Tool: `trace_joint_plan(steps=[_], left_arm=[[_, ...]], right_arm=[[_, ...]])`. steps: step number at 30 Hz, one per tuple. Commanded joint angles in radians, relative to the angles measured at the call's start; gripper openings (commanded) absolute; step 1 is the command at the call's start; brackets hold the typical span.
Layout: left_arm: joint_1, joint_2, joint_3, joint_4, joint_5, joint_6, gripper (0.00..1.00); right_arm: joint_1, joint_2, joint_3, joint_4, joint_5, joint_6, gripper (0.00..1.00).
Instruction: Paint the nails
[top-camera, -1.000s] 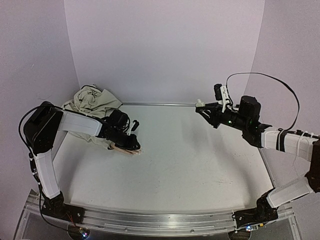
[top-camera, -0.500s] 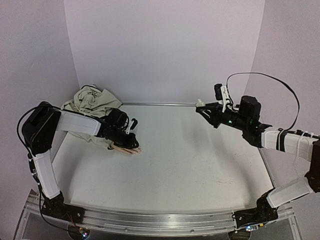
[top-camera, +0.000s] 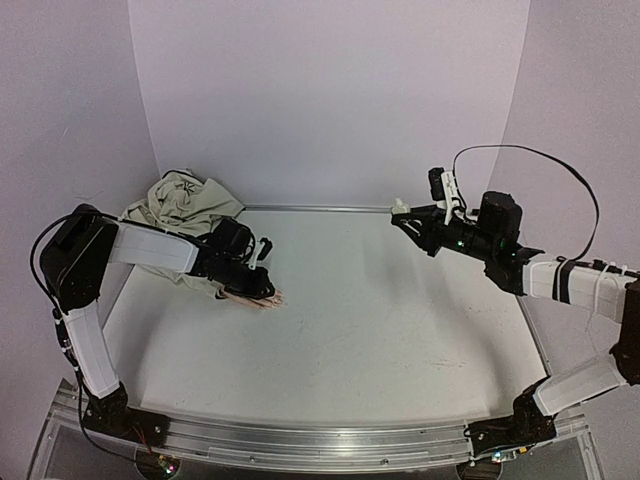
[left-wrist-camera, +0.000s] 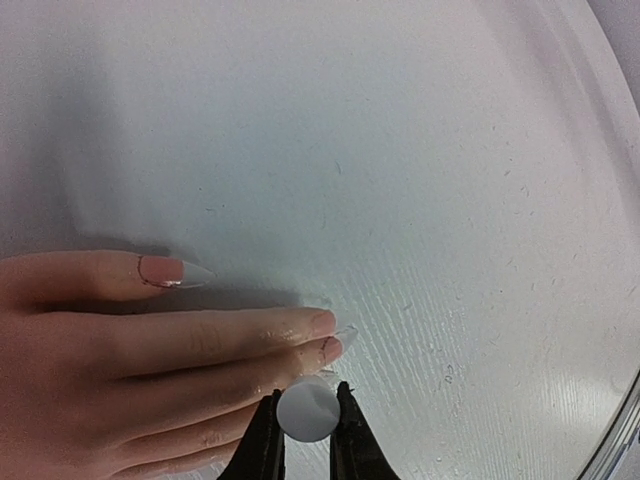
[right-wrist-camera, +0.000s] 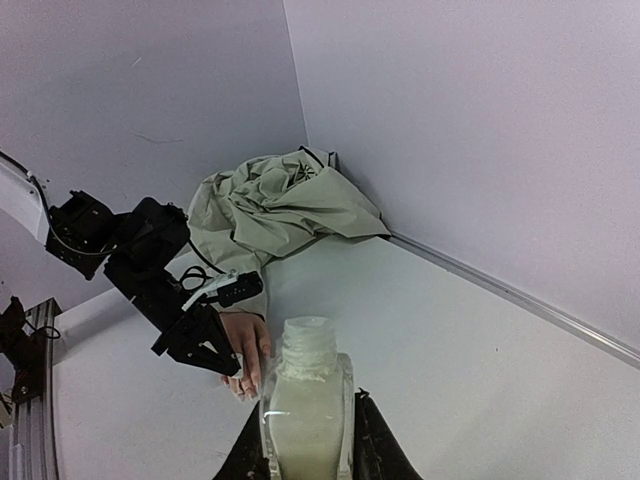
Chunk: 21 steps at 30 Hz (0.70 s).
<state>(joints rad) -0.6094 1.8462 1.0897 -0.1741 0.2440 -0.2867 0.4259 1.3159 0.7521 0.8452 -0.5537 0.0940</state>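
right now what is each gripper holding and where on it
Left gripper pinches a small round white piece by its sides. Right gripper clamps the white bottle around its body, its open neck left free.

A white bench (top-camera: 400, 330) stands against pale lilac walls (top-camera: 330, 100). A crumpled beige cloth (top-camera: 185, 198) lies heaped in its far left corner, beside a metal edge strip (top-camera: 320, 208).
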Motion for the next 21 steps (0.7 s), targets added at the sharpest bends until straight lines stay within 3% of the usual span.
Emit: trace_joint_plan(steps=[1, 21], left_arm=[[0.001, -0.021, 0.025, 0.028, 0.030, 0.000, 0.00], [-0.003, -0.037, 0.011, 0.027, -0.013, 0.006, 0.00]], right_arm=[[-0.003, -0.009, 0.013, 0.083, -0.022, 0.010, 0.00], [-0.006, -0.012, 0.010, 0.084, -0.022, 0.012, 0.00]])
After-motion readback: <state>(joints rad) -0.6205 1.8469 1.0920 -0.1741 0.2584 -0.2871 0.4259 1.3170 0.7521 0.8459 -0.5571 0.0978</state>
